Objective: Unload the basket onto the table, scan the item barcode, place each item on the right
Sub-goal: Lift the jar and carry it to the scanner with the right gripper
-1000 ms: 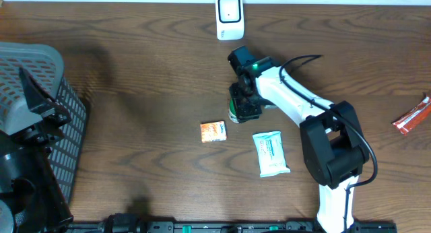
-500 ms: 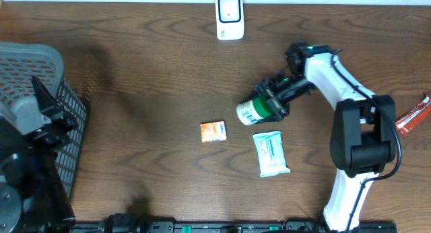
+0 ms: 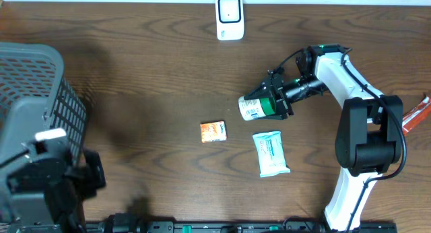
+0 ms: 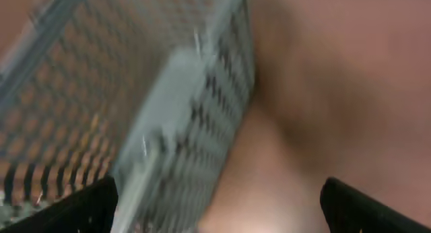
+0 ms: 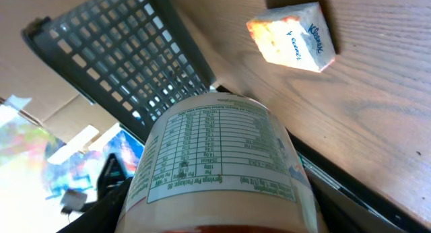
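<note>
Overhead: the dark wood-grain bench (image 3: 135,71) has a white wall strip along its far edge. The white rounded-box scanner (image 3: 229,17) stands right at that edge. The grey plastic mesh basket (image 3: 40,85) sits at the left edge and the left arm's dark bulk is low beside it. A wide stretch of bare wood lies between the basket and the centre items. The right end effector (image 3: 276,102) is clamped partway closed on the bottle (image 3: 252,108), a cylinder with a white printed label and a green band, held sideways with its pale end pointing left. The bottle is right of centre, well apart from the scanner and near the pale blue soft tissue pack (image 3: 271,153), which lies flat below it. The bottle is held clear of the wood. The small flat orange packet (image 3: 213,130) lies just left of the tissue pack, apart from it. The red crinkly wrapper (image 3: 412,116) sits at the right edge, partly cut off. Right wrist: the label's nutrition table faces the lens, with dark fingers (image 5: 101,206) on either side of the bottle. The packet and basket mesh lie beyond it. Left wrist: blurred, with the left end effector (image 4: 215,216) spread wide, its tips in the bottom corners and nothing between them. The basket wall is close ahead.
</note>
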Tool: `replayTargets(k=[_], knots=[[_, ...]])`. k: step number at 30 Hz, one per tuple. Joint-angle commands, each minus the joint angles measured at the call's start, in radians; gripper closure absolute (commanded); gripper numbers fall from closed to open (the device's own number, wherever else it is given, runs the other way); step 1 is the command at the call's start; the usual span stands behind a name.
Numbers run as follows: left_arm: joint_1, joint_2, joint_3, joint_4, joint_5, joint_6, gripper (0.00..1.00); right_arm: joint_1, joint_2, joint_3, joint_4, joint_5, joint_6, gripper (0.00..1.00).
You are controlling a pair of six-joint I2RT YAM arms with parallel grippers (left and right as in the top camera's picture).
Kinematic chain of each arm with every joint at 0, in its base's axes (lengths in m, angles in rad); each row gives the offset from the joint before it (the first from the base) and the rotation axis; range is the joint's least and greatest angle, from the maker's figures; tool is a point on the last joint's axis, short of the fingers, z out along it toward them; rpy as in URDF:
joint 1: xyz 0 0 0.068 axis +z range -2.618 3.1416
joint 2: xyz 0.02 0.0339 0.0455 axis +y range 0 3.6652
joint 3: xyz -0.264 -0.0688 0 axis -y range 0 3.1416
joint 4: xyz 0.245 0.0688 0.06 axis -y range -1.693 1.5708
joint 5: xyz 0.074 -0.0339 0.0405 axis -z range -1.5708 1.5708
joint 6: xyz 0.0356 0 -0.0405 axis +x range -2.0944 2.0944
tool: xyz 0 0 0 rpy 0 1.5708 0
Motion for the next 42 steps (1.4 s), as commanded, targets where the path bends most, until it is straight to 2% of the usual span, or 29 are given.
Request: replayTargets(k=[1,5,10,11,13,17,20,22,26,28,31,35,42], knots=[[-0.005,-0.003,0.002,-0.117,-0.003,-0.005,0.04,-0.002,-0.003,0.003,-0.004,-0.063,-0.06,0.55],[-0.005,-0.003,0.002,-0.22,-0.003,-0.005,0.04,0.013,-0.008,0.003,-0.003,-0.063,-0.119,0.61],[-0.005,-0.003,0.002,-0.232,-0.003,-0.005,0.04,0.043,-0.028,0.019,0.025,-0.061,-0.236,0.63],[-0.005,-0.003,0.002,-0.233,-0.003,-0.005,0.04,0.051,-0.037,0.04,0.042,-0.061,-0.266,0.66],[-0.005,-0.003,0.002,-0.233,-0.003,-0.005,0.04,0.071,-0.06,0.098,0.055,-0.06,-0.306,0.66],[-0.005,-0.003,0.002,-0.233,-0.003,-0.005,0.04,0.105,-0.103,0.236,0.118,-0.011,-0.288,0.63],[-0.005,-0.003,0.002,-0.233,-0.003,-0.005,0.04,0.151,-0.132,0.403,0.244,0.303,-0.12,0.63],[-0.005,-0.003,0.002,-0.233,-0.003,-0.005,0.04,0.186,-0.143,0.468,0.315,0.507,-0.063,0.62],[-0.005,-0.003,0.002,-0.232,-0.003,-0.005,0.04,0.281,-0.147,0.532,0.494,0.962,-0.034,0.57],[-0.005,-0.003,0.002,-0.233,-0.003,-0.005,0.04,0.315,-0.146,0.531,0.566,1.115,-0.028,0.51],[-0.005,-0.003,0.002,-0.233,-0.003,-0.005,0.04,0.367,-0.123,0.531,0.673,1.351,-0.028,0.52],[-0.005,-0.003,0.002,-0.233,-0.003,-0.005,0.04,0.387,-0.077,0.531,0.826,1.491,-0.061,0.52],[-0.005,-0.003,0.002,-0.233,-0.003,-0.005,0.04,0.366,0.037,0.531,1.078,1.56,-0.166,0.52]])
